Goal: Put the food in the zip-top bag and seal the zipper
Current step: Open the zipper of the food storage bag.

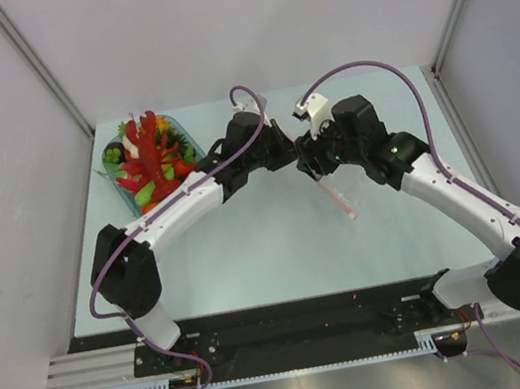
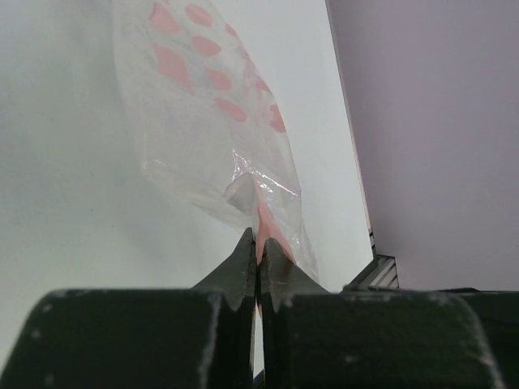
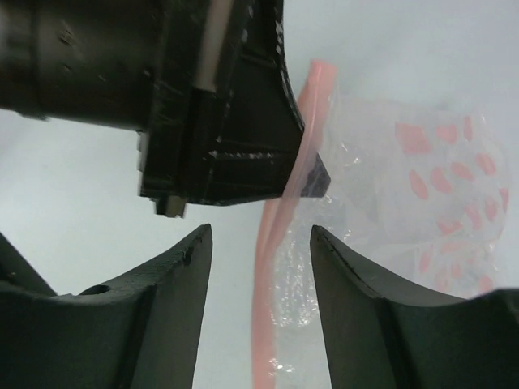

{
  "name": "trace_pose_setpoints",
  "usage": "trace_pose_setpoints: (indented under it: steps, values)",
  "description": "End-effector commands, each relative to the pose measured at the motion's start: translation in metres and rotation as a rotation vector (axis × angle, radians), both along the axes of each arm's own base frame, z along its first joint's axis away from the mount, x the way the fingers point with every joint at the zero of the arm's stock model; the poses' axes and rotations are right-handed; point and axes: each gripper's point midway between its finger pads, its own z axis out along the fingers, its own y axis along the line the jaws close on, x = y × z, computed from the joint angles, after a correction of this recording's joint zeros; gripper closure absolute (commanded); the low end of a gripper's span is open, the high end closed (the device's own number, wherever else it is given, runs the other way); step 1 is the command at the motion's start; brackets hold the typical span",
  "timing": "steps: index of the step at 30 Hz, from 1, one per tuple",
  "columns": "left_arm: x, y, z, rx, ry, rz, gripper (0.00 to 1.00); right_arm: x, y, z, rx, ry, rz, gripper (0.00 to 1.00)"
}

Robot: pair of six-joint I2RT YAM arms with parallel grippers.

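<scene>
left gripper pinched tight on zipper of zip-top bag, right gripper spread — straddling it, not touching

Left claw seemingly pinches the zip-top bag.

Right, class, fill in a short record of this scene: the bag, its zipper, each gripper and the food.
bag: clear, pink marks, no food seen inside
zipper: pink strip along one edge
left gripper: shut on zipper
right gripper: open, one finger either side of zipper, not gripping
food: heaped in tray, far left in top view
</scene>
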Motion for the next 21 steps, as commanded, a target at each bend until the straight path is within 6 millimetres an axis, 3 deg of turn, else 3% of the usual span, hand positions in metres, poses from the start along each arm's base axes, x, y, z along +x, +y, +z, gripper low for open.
trace_pose_setpoints:
  steps: [1, 9, 16, 21]
  values:
    - [-0.008, 0.000, 0.030, -0.071, -0.041, 0.001, 1.00, 0.005, -0.010, -0.008, -0.056, -0.067, -0.016, 0.46]
    - [-0.013, -0.002, 0.031, -0.083, -0.046, -0.013, 1.00, 0.012, -0.016, -0.020, -0.077, -0.100, -0.059, 0.53]
    - [-0.013, 0.004, 0.030, -0.063, -0.055, 0.004, 1.00, 0.028, -0.045, -0.015, -0.143, -0.151, -0.201, 0.76]
    - [-0.012, 0.006, 0.026, -0.046, -0.052, 0.013, 1.00, 0.032, -0.056, -0.009, -0.158, -0.167, -0.237, 0.86]
